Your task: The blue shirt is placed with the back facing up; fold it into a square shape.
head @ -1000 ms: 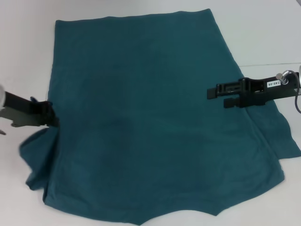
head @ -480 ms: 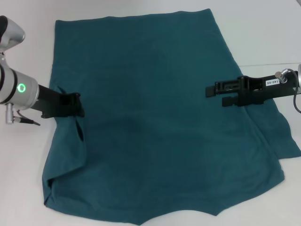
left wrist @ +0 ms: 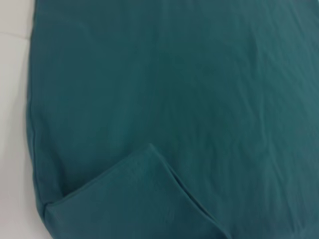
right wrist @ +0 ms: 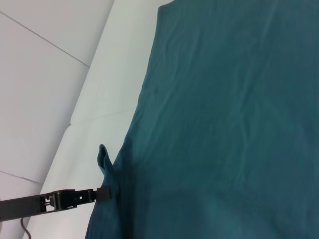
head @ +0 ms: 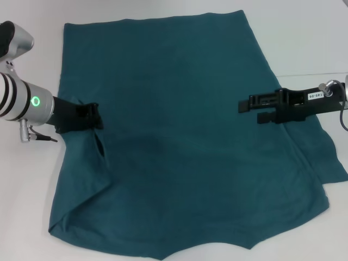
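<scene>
From the head view, the blue shirt [head: 185,141] lies spread out on the white table [head: 304,38] with its plain back up; it covers most of the table top. The left gripper [head: 97,117] sits over the shirt's left edge, pinching a fold of the cloth; the left sleeve part is lifted and turned in over the body of the shirt, making a dark crease that runs down from the gripper. The right gripper [head: 247,109] hangs over the right side of the shirt, black fingers pointing in toward the middle; the two fingers lie wide apart, with no cloth seen between them.

In the left wrist view, only the shirt [left wrist: 189,99] and a strip of table [left wrist: 12,99] show; a folded flap of the same cloth lies on top of the shirt near its edge (its own fingers do not show here).

In the right wrist view, the shirt [right wrist: 224,124] fills most of the picture; far off, the left gripper [right wrist: 105,191] is pressed onto a raised bit of the shirt's edge, which sticks up beside the table [right wrist: 99,89].
</scene>
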`<control>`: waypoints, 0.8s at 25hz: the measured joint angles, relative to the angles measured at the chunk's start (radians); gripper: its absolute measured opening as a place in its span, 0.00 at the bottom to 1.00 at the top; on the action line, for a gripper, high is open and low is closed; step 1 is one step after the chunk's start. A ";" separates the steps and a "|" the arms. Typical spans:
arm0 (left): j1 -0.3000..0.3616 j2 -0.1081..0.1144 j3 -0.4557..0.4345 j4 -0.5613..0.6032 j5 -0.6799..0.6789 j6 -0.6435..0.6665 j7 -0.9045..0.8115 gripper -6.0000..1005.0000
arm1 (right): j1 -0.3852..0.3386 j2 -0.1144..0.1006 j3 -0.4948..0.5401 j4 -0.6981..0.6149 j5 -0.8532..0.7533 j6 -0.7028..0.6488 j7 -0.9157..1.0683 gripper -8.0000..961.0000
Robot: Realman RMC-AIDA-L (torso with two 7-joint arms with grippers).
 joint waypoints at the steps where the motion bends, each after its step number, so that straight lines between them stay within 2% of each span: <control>1: 0.002 0.000 0.003 -0.001 -0.005 -0.003 0.007 0.10 | -0.001 0.000 0.000 0.000 0.000 0.000 0.000 0.95; 6: -0.003 0.004 0.009 -0.020 -0.016 0.003 0.062 0.11 | -0.005 -0.001 0.000 0.000 0.000 0.004 0.000 0.95; 8: -0.003 -0.001 0.009 -0.020 -0.027 0.005 0.086 0.11 | -0.006 -0.001 0.000 0.000 0.000 0.005 -0.001 0.95; 11: -0.001 -0.012 0.009 -0.018 -0.117 0.028 0.188 0.11 | -0.006 -0.001 0.000 0.000 0.000 0.006 -0.004 0.95; 16: 0.016 -0.007 0.003 -0.009 -0.194 0.073 0.238 0.30 | -0.006 -0.002 -0.002 -0.002 0.000 0.002 -0.008 0.95; 20: 0.092 -0.005 0.000 0.067 -0.231 0.142 0.252 0.46 | -0.006 -0.002 -0.006 -0.005 0.000 0.000 -0.020 0.95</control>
